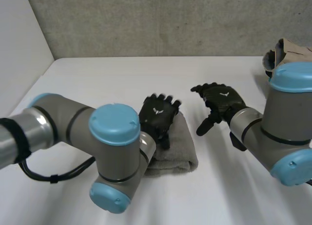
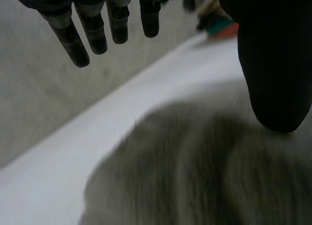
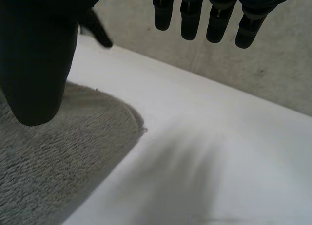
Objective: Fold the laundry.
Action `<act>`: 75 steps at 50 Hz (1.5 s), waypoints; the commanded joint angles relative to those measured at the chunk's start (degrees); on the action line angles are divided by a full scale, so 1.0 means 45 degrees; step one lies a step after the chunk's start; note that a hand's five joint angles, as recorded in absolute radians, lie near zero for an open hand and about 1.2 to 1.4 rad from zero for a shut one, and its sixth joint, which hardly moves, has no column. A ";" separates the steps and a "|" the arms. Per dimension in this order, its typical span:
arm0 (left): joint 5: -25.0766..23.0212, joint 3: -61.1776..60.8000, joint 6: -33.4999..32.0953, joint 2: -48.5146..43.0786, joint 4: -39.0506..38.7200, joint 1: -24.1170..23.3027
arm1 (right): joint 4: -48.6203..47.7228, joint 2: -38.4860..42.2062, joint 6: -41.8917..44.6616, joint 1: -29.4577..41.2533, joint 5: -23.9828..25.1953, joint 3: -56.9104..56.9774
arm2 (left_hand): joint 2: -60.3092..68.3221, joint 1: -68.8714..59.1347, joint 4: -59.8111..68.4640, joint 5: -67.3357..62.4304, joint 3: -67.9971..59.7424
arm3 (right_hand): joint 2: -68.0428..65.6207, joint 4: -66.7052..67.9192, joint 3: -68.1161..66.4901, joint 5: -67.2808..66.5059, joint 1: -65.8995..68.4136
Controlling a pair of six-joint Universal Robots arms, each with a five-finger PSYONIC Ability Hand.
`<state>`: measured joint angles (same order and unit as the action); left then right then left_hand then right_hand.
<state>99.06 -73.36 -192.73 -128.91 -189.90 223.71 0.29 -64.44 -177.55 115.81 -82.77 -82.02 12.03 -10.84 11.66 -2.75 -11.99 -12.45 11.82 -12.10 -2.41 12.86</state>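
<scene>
Left hand point(image 1: 158, 115) with fingers straight and apart, holding nothing, over a folded grey towel point(image 1: 178, 147) on the white table point(image 1: 112, 79). Right hand point(image 1: 222, 103) loosely spread, empty, just beside the towel. Heap of clothes point(image 1: 285, 52) at the far right corner.

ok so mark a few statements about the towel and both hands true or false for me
1. The grey towel lies folded on the white table. True.
2. The right hand is clamped on the towel. False: it is open, fingers straight, beside the towel over bare table.
3. The left hand is over the towel with straight fingers. True.
4. The beige cloth pile sits at the table's far left corner. False: it is at the far right, behind the right arm.
</scene>
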 commanded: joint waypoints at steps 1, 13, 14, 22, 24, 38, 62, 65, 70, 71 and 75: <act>0.1776 -0.0609 -0.0198 -0.0104 0.0930 0.0402 | 0.0384 0.1038 0.0100 0.1139 0.0268 0.0707 | -0.0403 0.0139 -0.0321 0.0563 0.0395 | 0.0544 -0.0405 0.0467 0.0535 -0.0635; 0.1795 -0.2329 -0.1488 0.0892 0.0891 0.0969 | 0.0736 0.3110 0.0704 0.1902 -0.0024 0.1646 | -0.0440 0.0176 -0.0358 0.0600 0.0432 | 0.0544 -0.0405 0.0467 0.0535 -0.0635; 0.1795 -0.2368 -0.1507 0.0911 0.0891 0.1066 | 0.0755 0.3110 0.1054 0.1902 -0.0218 0.1684 | -0.0403 0.0139 -0.0321 0.0563 0.0395 | 0.0544 -0.0405 0.0467 0.0535 -0.0635; 0.1154 -0.2233 -0.1488 0.2040 0.0911 0.1262 | 0.0697 0.1979 0.2970 0.2272 -0.1235 0.1529 | -0.0439 0.0176 -0.0358 0.0599 0.0431 | 0.0544 -0.0405 0.0467 0.0535 -0.0635; 0.0531 -0.2058 -0.1488 0.2587 0.0891 0.1359 | 0.0503 0.1240 0.3321 0.2661 -0.1391 0.1276 | -0.0440 0.0176 -0.0358 0.0600 0.0432 | 0.0544 -0.0405 0.0467 0.0535 -0.0635; -0.6457 0.0499 -0.1235 0.4096 0.2741 0.2570 | -0.2188 -0.0192 0.3968 0.4615 -0.2055 -0.2921 | -0.0450 0.0187 -0.0369 0.0610 0.0442 | 0.0544 -0.0405 0.0467 0.0535 -0.0635; -0.8654 0.1596 -0.0609 0.3158 0.4094 0.2493 | -0.7798 0.2758 0.4905 0.4949 -0.3755 -0.2886 | -0.0328 0.0064 -0.0246 0.0488 0.0320 | 0.0544 -0.0405 0.0467 0.0535 -0.0635; -0.8654 0.1596 -0.0609 0.3177 0.4094 0.2493 | -0.7994 0.2797 0.4866 0.4949 -0.3638 -0.2652 | -0.0290 0.0027 -0.0209 0.0451 0.0282 | 0.0544 -0.0405 0.0467 0.0535 -0.0635; -0.8654 0.1596 -0.0589 0.3197 0.4075 0.2532 | -0.7917 0.3323 0.4905 0.4949 -0.3560 -0.2048 | -0.0290 0.0027 -0.0209 0.0451 0.0282 | -0.5433 0.5571 -0.5509 -0.5441 0.5341; -0.8654 0.1596 -0.0570 0.3177 0.4075 0.2532 | -0.7858 0.3402 0.4924 0.4930 -0.3521 -0.1930 | -0.0290 0.0027 -0.0209 0.0451 0.0282 | -0.7528 0.7666 -0.7604 -0.7537 0.7436; -0.8654 0.1616 -0.0492 0.3197 0.4055 0.2610 | -0.7857 0.3326 0.4925 0.4715 -0.3170 -0.1617 | -0.0253 -0.0010 -0.0172 0.0413 0.0245 | -1.5012 1.5150 -1.5088 -1.5020 1.4920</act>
<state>60.13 -66.17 -195.34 -114.59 -171.57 235.11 -35.50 -49.98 -155.38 137.93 -98.61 -91.48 12.03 -10.84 11.66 -2.74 -11.99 -51.64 49.40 -50.88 -37.00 50.41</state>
